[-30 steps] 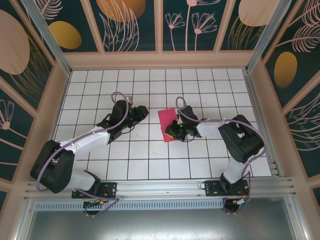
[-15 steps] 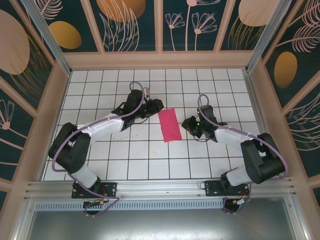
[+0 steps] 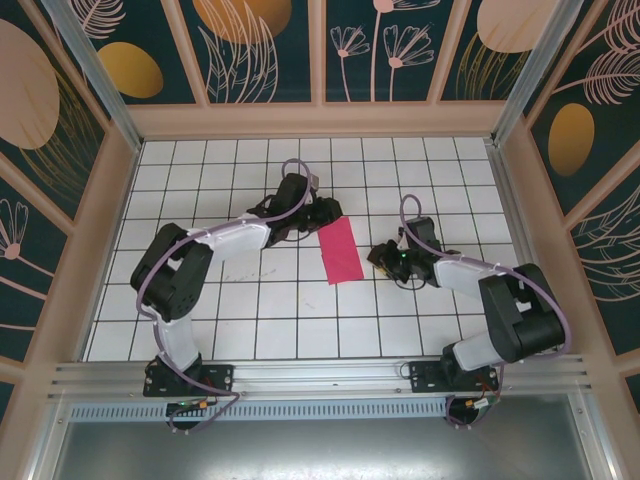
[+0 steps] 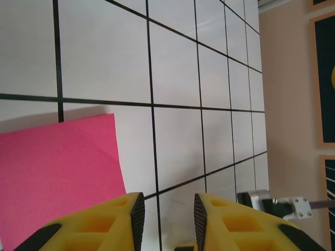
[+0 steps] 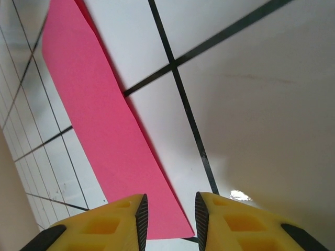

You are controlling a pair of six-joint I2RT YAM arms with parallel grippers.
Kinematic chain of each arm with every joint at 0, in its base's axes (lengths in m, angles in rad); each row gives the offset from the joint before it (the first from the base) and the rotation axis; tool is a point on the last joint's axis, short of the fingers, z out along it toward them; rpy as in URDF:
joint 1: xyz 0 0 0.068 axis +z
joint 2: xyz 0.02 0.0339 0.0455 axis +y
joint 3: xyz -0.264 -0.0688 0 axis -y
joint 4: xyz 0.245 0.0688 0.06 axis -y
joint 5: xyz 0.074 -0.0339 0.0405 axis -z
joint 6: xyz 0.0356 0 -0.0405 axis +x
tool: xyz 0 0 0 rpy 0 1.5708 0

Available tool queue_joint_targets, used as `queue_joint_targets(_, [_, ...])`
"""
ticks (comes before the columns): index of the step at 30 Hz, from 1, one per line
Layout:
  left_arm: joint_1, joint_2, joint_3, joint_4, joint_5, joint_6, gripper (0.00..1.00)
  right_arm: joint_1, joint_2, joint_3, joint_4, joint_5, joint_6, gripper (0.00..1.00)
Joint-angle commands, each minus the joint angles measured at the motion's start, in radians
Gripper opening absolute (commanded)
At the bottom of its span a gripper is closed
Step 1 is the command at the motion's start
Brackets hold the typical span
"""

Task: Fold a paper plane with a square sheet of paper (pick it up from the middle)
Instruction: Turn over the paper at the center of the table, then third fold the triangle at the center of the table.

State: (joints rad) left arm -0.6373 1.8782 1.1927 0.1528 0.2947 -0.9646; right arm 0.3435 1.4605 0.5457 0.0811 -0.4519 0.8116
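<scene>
Square sheet of paper (image 3: 340, 250): folded to a narrow magenta strip, flat at mid-table (image 3: 300, 320). The top view gives most of its outline; the wrist views crop it (image 4: 57, 172) (image 5: 104, 130). Left end effector (image 3: 324, 215) at its far-left corner, contact unclear; right end effector (image 3: 379, 256) near its right edge, apart. Both slightly open, empty. Bare tiles all round.

A white bench (image 3: 250, 320), ruled into square tiles by black grid lines, sits inside a pale wooden frame (image 3: 320, 120), seen from above. Dark teal wall panels (image 3: 265, 50) printed with gold ovals and cream line-drawn leaves and flowers enclose it on the far, left and right sides. A ribbed aluminium rail (image 3: 320, 375) runs along the near edge, and the left wrist view shows a small metal part of the right arm in front of the bench's border.
</scene>
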Motion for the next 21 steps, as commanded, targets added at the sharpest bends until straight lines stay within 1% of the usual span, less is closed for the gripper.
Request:
queue_joint_targets(1, [-0.004, 0.057, 0.05, -0.024, -0.004, 0.022, 0.33, -0.005, 0.02, 0.038, -0.012, -0.041, -0.076, 0.34])
queue_joint_targets(8, [-0.005, 0.121, 0.072, -0.038, -0.025, 0.013, 0.32, -0.006, 0.03, 0.057, -0.047, -0.071, -0.144, 0.37])
queue_joint_targets(14, [-0.005, 0.138, 0.044, -0.021, -0.02, 0.0, 0.31, -0.004, 0.061, 0.069, -0.04, -0.115, -0.161, 0.38])
queue_joint_targets(17, [-0.005, 0.15, 0.042, -0.036, -0.036, 0.004, 0.31, 0.005, 0.071, 0.075, -0.029, -0.138, -0.166, 0.38])
queue_joint_targets(21, [-0.004, 0.18, 0.047, -0.043, -0.034, 0.013, 0.31, 0.018, 0.092, 0.089, -0.037, -0.125, -0.174, 0.37])
